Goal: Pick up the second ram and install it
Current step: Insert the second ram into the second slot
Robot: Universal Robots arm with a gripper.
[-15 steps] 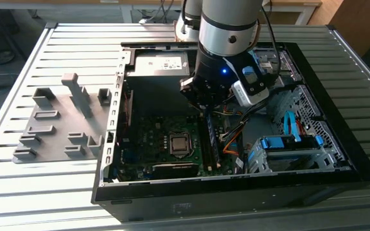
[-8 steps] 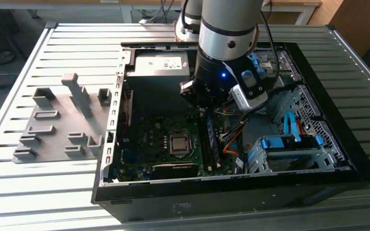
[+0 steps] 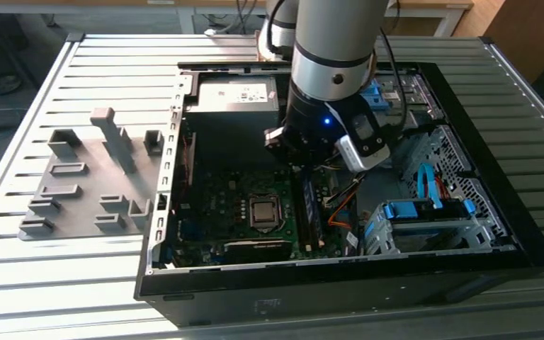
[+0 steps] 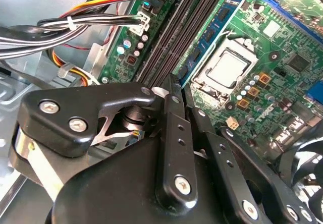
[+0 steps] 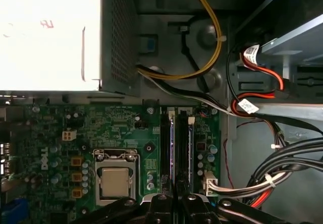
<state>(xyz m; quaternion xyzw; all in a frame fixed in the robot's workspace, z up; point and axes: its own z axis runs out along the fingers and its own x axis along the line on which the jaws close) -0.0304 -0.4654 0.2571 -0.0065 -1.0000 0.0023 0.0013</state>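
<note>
While our hand (image 4: pixel 174 90) hangs low over the motherboard's memory slots (image 5: pixel 179 151) beside the CPU socket (image 5: pixel 115 179), fingers drawn narrow, we judge it pressing the second ram (image 5: pixel 174 151) edge-down into its slot.

Strong light falls across the slatted table (image 3: pixel 83 64) in the exterior view, glaring pale — the case interior (image 3: pixel 234 163) stays shadowed. In the first wrist view the power supply (image 5: pixel 50 32) at upper left is blown out white.
</note>
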